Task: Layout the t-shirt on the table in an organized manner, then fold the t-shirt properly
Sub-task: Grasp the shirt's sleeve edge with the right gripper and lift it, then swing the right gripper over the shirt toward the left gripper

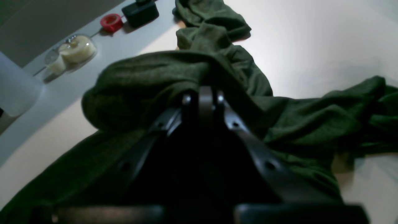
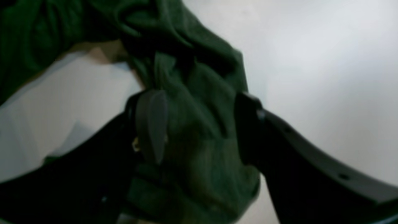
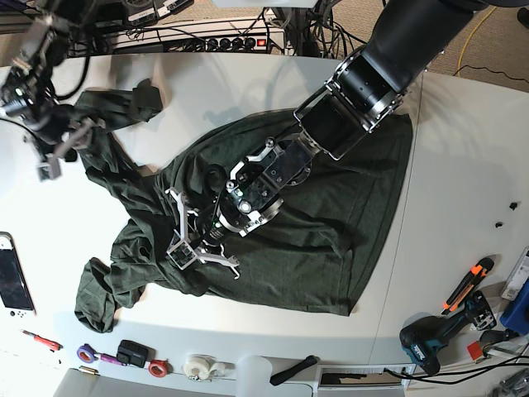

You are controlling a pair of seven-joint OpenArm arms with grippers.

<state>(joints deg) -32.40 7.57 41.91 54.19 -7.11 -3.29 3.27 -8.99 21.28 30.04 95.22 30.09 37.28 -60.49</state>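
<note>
My left claw (image 1: 202, 99) is clenched on a fold of the t-shirt (image 3: 331, 207), which lies crumpled across the bench (image 3: 463, 165); my right claw (image 2: 199, 124) is spread, nothing between its fingers.

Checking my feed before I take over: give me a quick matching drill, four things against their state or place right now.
Things:
1. left gripper
2. right gripper
3. t-shirt
4. red tape roll

States or places:
A. jaws open, with nothing between them
B. spread crumpled over the white table
C. shut on a fold of green fabric
D. near the table edge beside a black box

Pairs: 1-C, 2-A, 3-B, 4-D
</note>
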